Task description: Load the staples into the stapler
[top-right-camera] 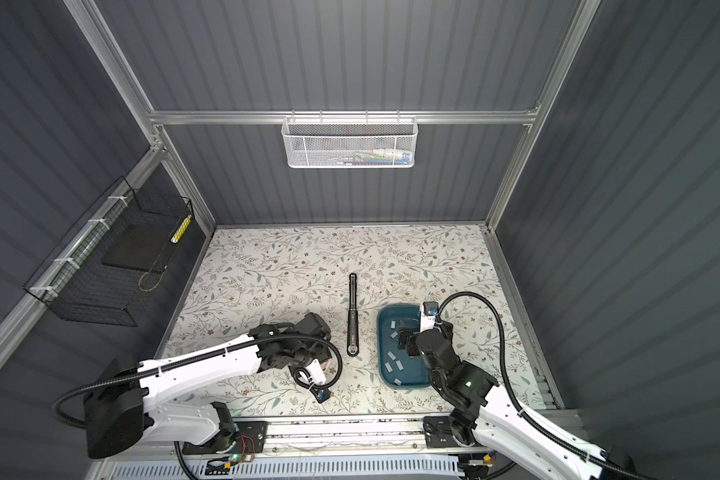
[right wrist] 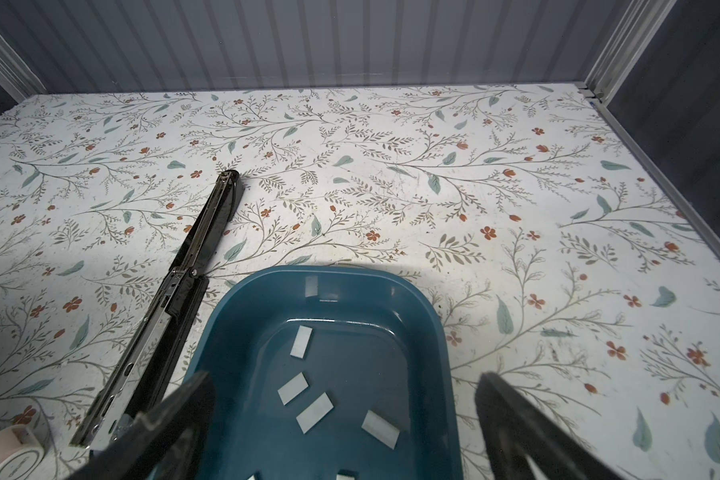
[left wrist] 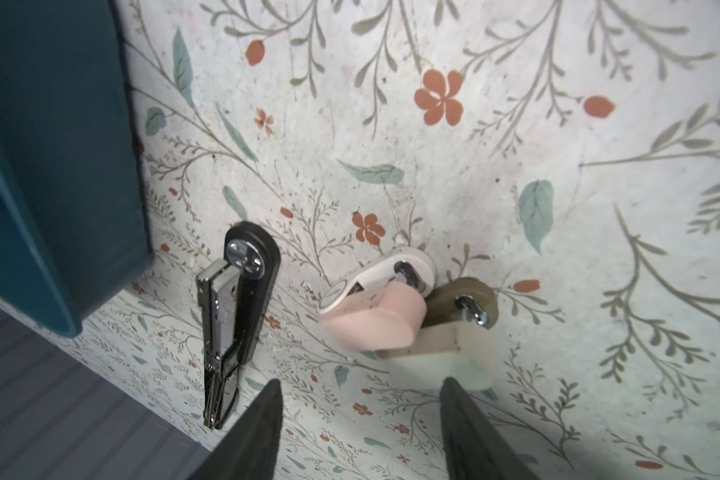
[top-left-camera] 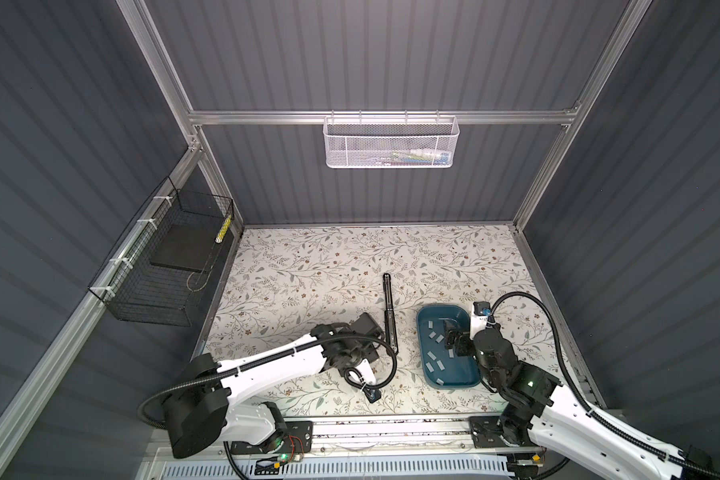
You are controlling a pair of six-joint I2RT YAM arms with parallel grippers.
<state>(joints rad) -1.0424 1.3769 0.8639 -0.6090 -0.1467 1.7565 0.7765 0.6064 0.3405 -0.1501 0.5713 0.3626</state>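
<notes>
hovering wide open, empty, directly over pale grey flat metal staple strips (right wrist: 314, 412) in a teal plastic tray (right wrist: 242, 299): right pincer (right wrist: 344, 382), nearer; left pincer (left wrist: 360, 384) part-open, empty, well left.

walls: grey ribbed panels (top-left-camera: 371, 62) | tabletop (top-left-camera: 308, 266): floral print | back: white mesh basket (top-left-camera: 391, 143) | left: black wire basket (top-left-camera: 159, 291)

- You have no legible text, brand or number anywhere here.
- The pale small stapler (right wrist: 13, 455), about nine o'clock from the tray (right wrist: 242, 324), bears faint lettering, too blurred to read.
</notes>
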